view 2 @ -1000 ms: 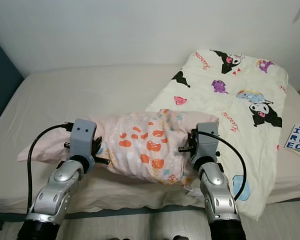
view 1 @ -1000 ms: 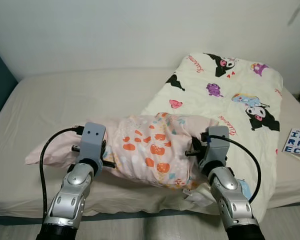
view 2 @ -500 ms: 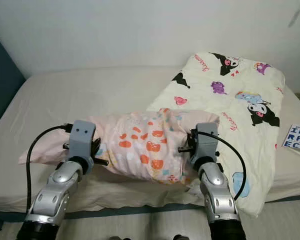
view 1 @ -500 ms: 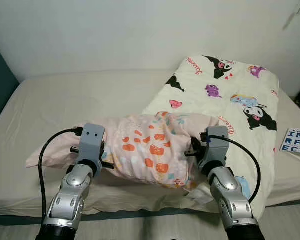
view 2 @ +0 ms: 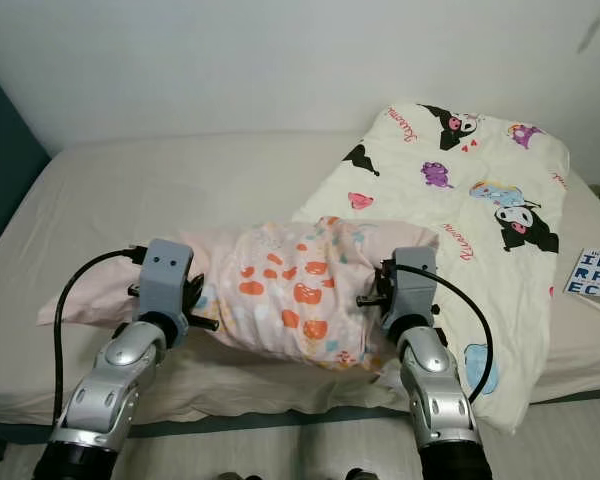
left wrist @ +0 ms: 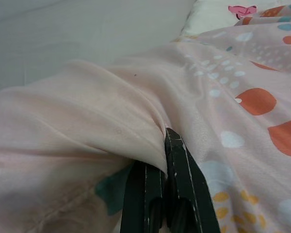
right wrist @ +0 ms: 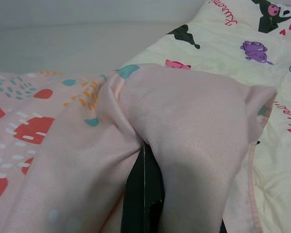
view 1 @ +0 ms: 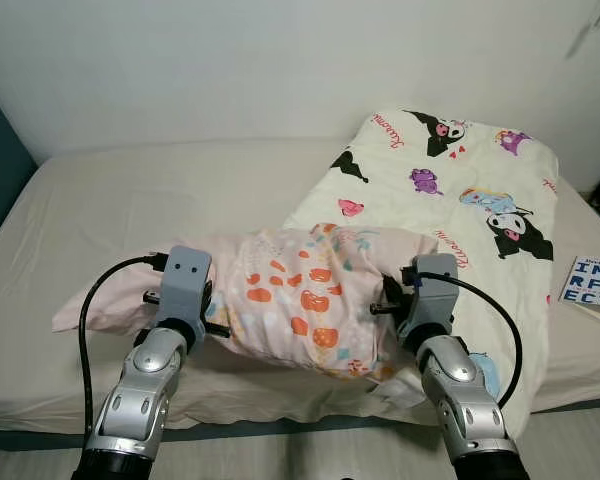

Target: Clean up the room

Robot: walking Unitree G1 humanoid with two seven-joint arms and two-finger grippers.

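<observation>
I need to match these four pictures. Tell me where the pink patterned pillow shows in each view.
Left eye view: pink pillow low in the middle, between both arms.
Right eye view: the same spot, low centre.
Left wrist view: its fabric pinched in the left tool.
Right wrist view: its fabric draped over the right tool.
Shared landmark: the cartoon-print quilt.

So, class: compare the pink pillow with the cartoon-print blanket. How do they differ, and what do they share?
The pillow is pink with orange shapes; the blanket is cream with cartoon characters. The pillow is bunched and gripped by both grippers, left and right; the blanket lies spread flat and ungripped. Both are patterned.
</observation>
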